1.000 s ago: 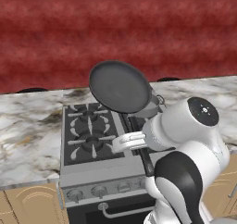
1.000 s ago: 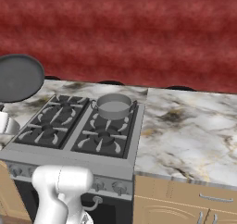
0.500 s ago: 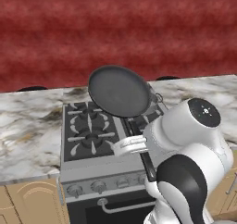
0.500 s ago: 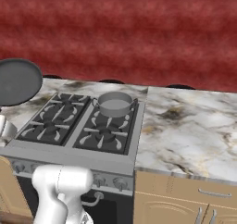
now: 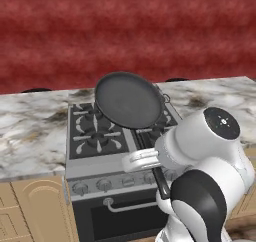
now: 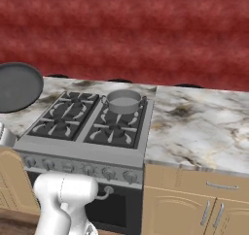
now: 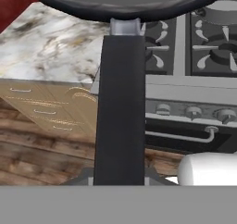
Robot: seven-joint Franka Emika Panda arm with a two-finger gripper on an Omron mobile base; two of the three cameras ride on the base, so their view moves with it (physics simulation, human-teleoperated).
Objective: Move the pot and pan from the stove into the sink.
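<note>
- The pan was held up in the air by its long black handle, tilted so that its dark inside faced the left base camera, above the front of the stove.
- The claw was clamped together on that handle: in the hand view the handle ran straight up from between the fingers to the pan's rim, though the fingertips themselves were hidden behind it.
- Compared with a second earlier, the whole scene had slid upward in both base views, which I read as the base driving rather than things moving; the pan kept its place relative to the arm.
- Judging from that, the pan's lift was done and the carry towards the sink was under way; the sink itself was not in sight.
- The pot sat on the stove's rear right burner as the right base view showed it, untouched, so it remained to be moved.
- The marbled white worktop ran on both sides of the stove, with light wooden cabinets under it.
- A dark red wall stood behind, and wooden floor lay below.
</note>
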